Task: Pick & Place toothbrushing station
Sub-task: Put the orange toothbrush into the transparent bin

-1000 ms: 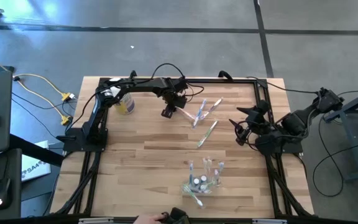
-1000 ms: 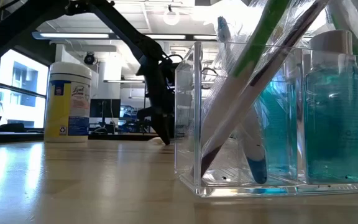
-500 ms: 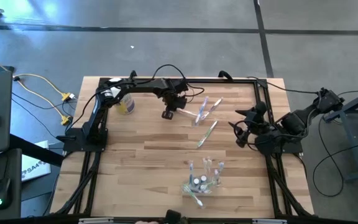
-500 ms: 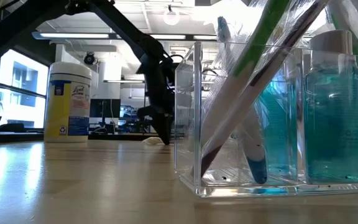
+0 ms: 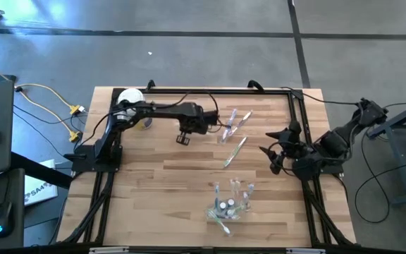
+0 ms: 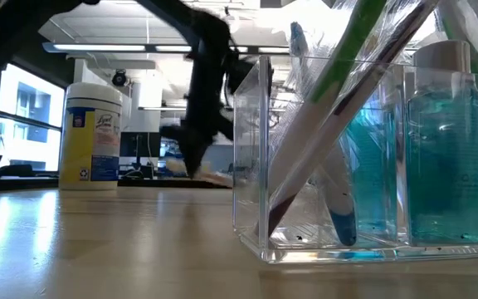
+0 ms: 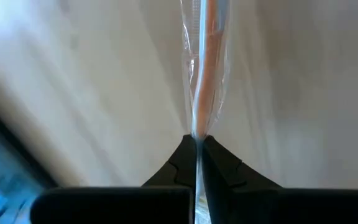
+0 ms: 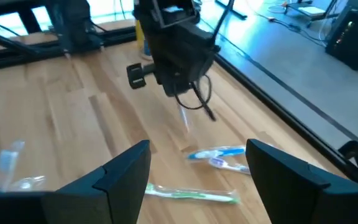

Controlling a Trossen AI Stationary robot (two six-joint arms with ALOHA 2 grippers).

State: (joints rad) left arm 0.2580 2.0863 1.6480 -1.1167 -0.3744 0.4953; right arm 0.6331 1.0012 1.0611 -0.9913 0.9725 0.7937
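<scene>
left pincer (image 7: 199, 142) clamped tight on a wrapped pink toothbrush (image 7: 207, 68), lifted off the table (image 5: 161, 183) at its far side. right pincer (image 8: 197, 163) spread wide, holding nothing, near right edge. clear holder (image 5: 230, 204) standing near front edge.

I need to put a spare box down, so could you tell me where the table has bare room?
Bare wood lies left of the clear holder, below the left gripper. Crowded: loose toothbrushes near the right gripper.
</scene>
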